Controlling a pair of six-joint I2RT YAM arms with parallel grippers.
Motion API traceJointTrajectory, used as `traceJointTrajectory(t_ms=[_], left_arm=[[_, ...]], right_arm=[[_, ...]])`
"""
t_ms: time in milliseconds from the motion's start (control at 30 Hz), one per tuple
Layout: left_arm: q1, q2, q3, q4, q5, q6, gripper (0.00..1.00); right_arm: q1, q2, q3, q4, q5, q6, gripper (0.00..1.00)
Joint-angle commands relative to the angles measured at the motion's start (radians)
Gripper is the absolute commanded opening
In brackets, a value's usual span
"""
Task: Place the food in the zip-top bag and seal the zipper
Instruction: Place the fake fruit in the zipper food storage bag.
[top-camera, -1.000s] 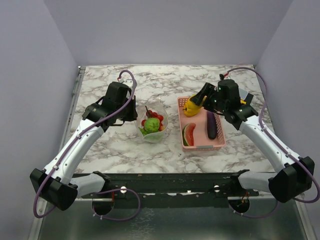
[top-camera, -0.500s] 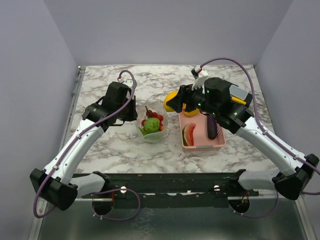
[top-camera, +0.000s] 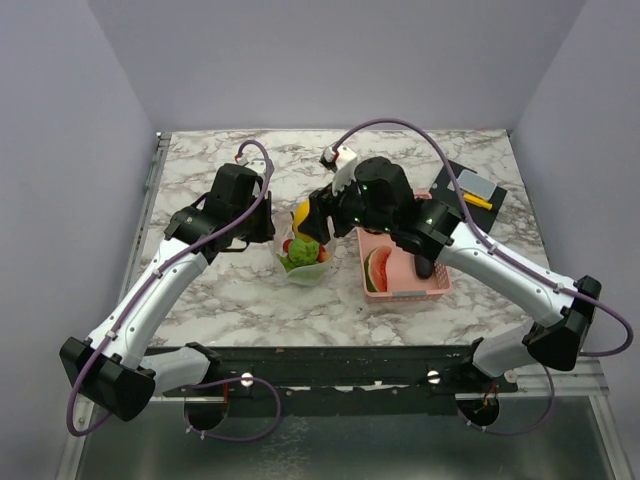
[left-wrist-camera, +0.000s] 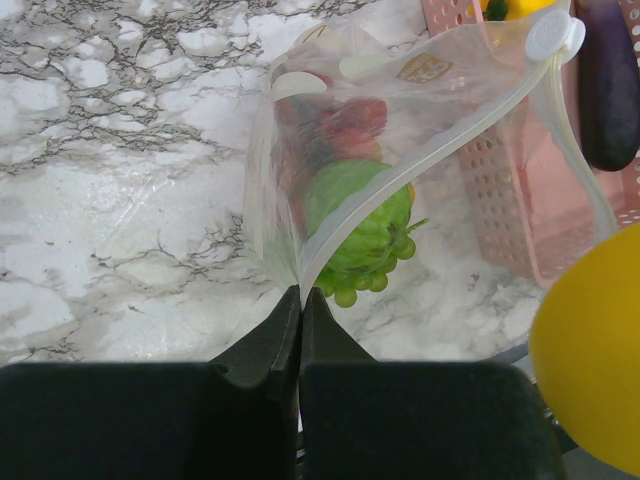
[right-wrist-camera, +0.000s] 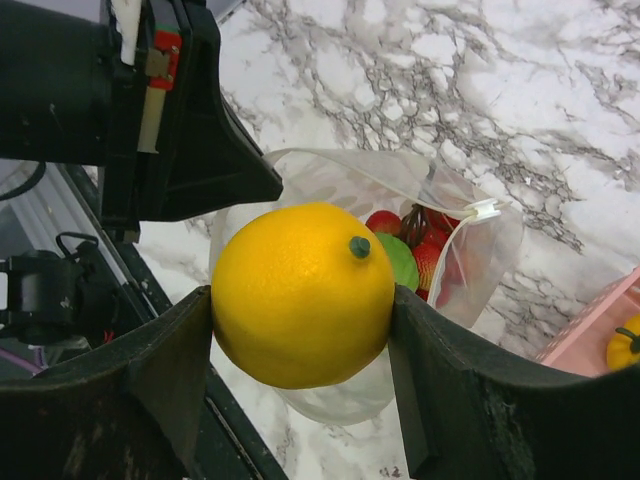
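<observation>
1. The right gripper (right-wrist-camera: 300, 340) grasps a yellow lemon (right-wrist-camera: 290, 270) between both fingers, directly over the zip-top bag (top-camera: 305, 265).
2. The bag stands at the middle of the marble table (top-camera: 220, 160), just left of a pink basket (top-camera: 405, 293), with its mouth gaping upward.
3. The left gripper (left-wrist-camera: 300, 320) is clenched on the bag's left edge, its jaws pressed tight together on the plastic where the zipper strip (left-wrist-camera: 430, 165) ends.
4. Inside the bag lie a green fruit (left-wrist-camera: 355, 215), red strawberries (left-wrist-camera: 345, 120) and a bunch of green grapes (left-wrist-camera: 370, 280).
5. In the basket rest a watermelon slice (top-camera: 377, 270) and a purple eggplant (top-camera: 424, 265).
6. A black mat (top-camera: 470, 190) sits at the far right of the table, beyond the basket.
</observation>
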Motion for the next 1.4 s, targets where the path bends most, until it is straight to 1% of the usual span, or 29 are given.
traceJointTrajectory(t_ms=[0, 133, 167, 367, 633, 767, 867, 900, 967, 1067, 1133, 1267, 1367], left_arm=[[0.005, -0.015, 0.007, -0.010, 0.021, 0.011, 0.00], [0.004, -0.015, 0.009, -0.010, 0.022, 0.010, 0.00], [0.004, -0.017, 0.009, -0.010, 0.022, 0.010, 0.00], [0.004, -0.014, 0.015, -0.016, 0.024, 0.007, 0.00], [0.005, -0.008, 0.019, -0.018, 0.039, 0.000, 0.00], [0.005, -0.002, 0.020, -0.019, 0.047, 0.000, 0.00], [0.005, 0.001, 0.022, -0.020, 0.048, -0.001, 0.00], [0.005, 0.003, 0.021, -0.019, 0.051, 0.000, 0.00], [0.005, 0.004, 0.018, -0.019, 0.050, -0.001, 0.00], [0.005, 0.005, 0.012, -0.019, 0.050, 0.001, 0.00], [0.004, 0.005, 0.009, -0.019, 0.048, 0.001, 0.00], [0.005, 0.004, 0.009, -0.018, 0.042, 0.004, 0.00], [0.005, 0.004, 0.008, -0.018, 0.039, 0.005, 0.00]], right_arm=[[0.019, 0.038, 0.018, -0.042, 0.011, -0.011, 0.19], [0.029, 0.075, -0.009, -0.004, -0.030, 0.044, 0.20], [0.032, 0.086, -0.011, 0.001, -0.037, 0.054, 0.22], [0.036, 0.150, 0.004, 0.008, -0.025, 0.120, 0.24], [0.036, 0.242, 0.053, -0.003, 0.033, 0.206, 0.25], [0.036, 0.284, 0.096, -0.019, 0.107, 0.244, 0.31], [0.036, 0.315, 0.126, -0.025, 0.148, 0.268, 0.37], [0.036, 0.323, 0.132, -0.024, 0.158, 0.274, 0.41], [0.036, 0.340, 0.142, -0.024, 0.180, 0.287, 0.51], [0.037, 0.362, 0.155, -0.025, 0.192, 0.300, 0.72], [0.036, 0.373, 0.159, -0.025, 0.191, 0.306, 0.80], [0.037, 0.371, 0.146, -0.008, 0.188, 0.308, 0.91], [0.036, 0.358, 0.140, -0.007, 0.194, 0.306, 0.93]])
